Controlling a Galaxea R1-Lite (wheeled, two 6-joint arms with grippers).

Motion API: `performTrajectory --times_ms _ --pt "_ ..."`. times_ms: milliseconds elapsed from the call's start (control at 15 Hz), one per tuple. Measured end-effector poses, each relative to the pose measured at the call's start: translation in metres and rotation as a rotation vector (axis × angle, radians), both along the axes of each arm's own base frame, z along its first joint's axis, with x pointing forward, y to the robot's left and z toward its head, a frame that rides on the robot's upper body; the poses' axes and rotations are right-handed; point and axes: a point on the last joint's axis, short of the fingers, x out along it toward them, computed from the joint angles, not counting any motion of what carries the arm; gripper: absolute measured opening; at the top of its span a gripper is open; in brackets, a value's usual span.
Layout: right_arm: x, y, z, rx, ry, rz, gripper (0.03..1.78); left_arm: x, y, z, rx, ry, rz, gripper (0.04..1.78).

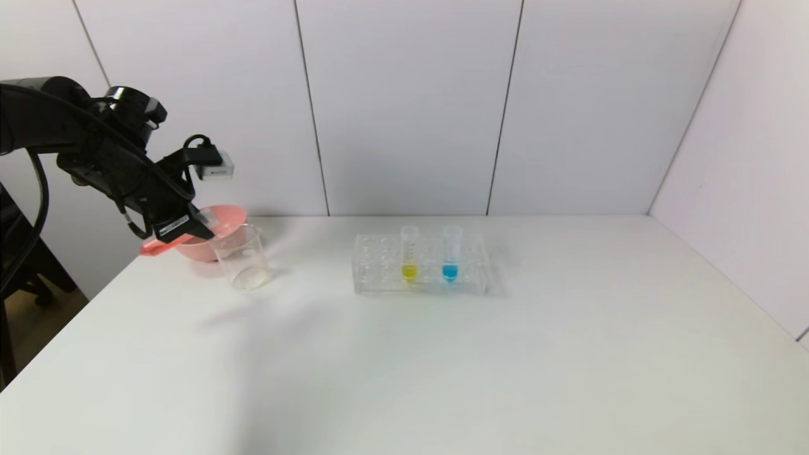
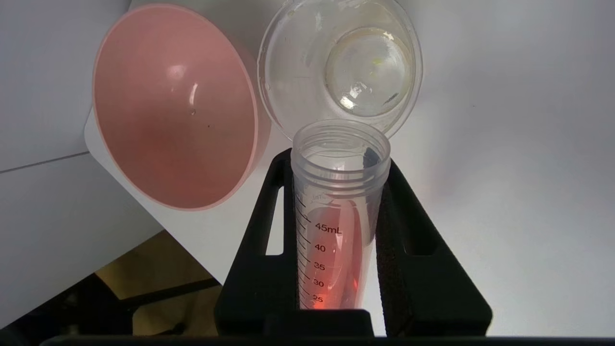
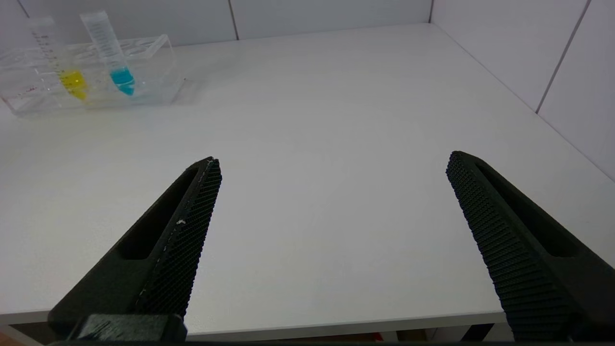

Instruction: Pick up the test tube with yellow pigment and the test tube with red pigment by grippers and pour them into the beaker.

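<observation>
Nearest, at the table's front edge: right gripper (image 3: 331, 226), fingers spread wide apart over bare white table (image 3: 312, 144), holding nothing; seen only in the right wrist view.

Farther back, at the table's far left: left gripper (image 2: 336, 192) clamped on the test tube with red pigment (image 2: 336, 211), one black finger (image 2: 259, 250) pressed to each side of the barrel; tube's long axis running out between the fingers, open threaded mouth leading past the fingertips, closed end back toward the wrist; in the head view lying tilted close to level, red end (image 1: 155, 246) sticking out on the left, mouth aimed right at the beaker (image 1: 243, 259); red liquid pooled along the barrel around the printed marks, short of the mouth; mouth hanging just above and beside the beaker's rim (image 2: 269, 96); beaker upright, clear, only a faint film at its bottom.

Just behind and touching or nearly touching the beaker: pink bowl (image 2: 168, 110), at the table's corner.

Mid-table, toward the back: clear rack (image 1: 379, 265) with the test tube with yellow pigment (image 1: 409, 256) standing upright, mouth up, yellow at the tip; blue tube (image 1: 450, 254) upright just to its right; both well apart from either gripper.
</observation>
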Motion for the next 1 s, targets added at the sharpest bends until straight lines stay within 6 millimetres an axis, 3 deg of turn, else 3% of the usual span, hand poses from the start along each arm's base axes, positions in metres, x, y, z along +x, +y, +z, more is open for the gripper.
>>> performTrajectory --times_ms 533,1000 --pt "0.000 0.000 0.000 0.000 0.000 0.000 1.71 0.006 -0.020 -0.006 0.224 0.017 0.089 0.46" --pt "0.000 0.000 0.000 0.000 0.000 0.000 1.71 0.009 -0.033 -0.011 0.259 0.034 0.077 0.46"
